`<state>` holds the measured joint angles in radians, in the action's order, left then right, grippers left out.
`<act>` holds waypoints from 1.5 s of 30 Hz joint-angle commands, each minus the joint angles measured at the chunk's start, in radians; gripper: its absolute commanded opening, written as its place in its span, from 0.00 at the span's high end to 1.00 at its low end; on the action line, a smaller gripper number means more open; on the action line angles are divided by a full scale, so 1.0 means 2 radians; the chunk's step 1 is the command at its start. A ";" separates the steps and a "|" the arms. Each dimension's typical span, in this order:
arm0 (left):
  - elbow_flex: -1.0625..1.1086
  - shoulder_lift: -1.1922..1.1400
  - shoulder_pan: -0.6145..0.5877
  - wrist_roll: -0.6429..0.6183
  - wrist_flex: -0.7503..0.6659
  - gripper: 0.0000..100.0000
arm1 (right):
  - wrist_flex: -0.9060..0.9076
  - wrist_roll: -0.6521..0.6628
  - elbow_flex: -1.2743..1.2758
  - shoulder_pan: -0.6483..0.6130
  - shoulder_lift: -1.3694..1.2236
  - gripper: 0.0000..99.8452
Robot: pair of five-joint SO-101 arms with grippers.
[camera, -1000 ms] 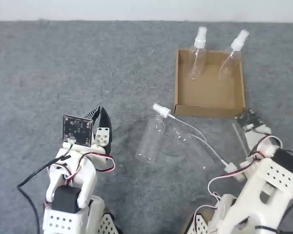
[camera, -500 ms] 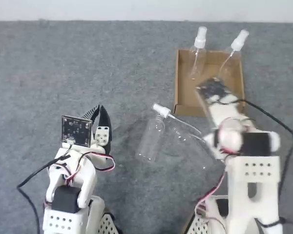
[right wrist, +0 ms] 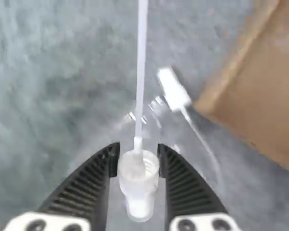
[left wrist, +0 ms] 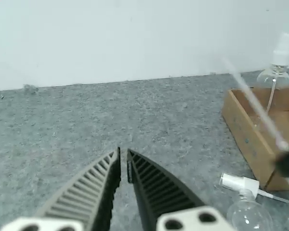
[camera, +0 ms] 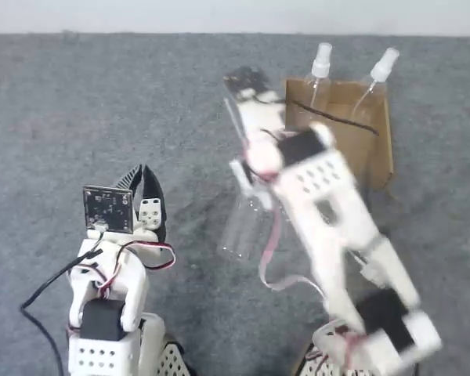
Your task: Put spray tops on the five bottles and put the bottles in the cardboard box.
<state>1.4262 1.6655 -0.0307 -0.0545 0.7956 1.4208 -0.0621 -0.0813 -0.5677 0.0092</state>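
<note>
**Item 1, right gripper**: clamped on a spray top, with its dip tube pointing ahead. Change: within 1 second your right arm has swung out from beside its base. It passed the front of the cardboard box and now hangs over the table left of the box, above the uncapped bottle lying there.

**Item 2, left gripper**: nearly closed, holding nothing. It has edged slightly away from that bottle.

**Item 3, box:** 2 capped bottles at its far end.

**Item 4, loose spray top**: lying just beside the uncapped bottle's neck.

**Reading:** capping of bottle 3 looks underway. You will probably need the left gripper to steady the bottle before the tube goes in.
</note>
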 commanded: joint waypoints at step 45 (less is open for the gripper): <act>0.002 0.006 0.000 0.002 -0.018 0.99 | 0.188 0.078 -0.146 0.026 -0.009 0.79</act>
<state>1.4400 1.6655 -0.0261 -0.0545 0.7956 1.7553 0.0299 -0.5017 -0.5800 -0.2010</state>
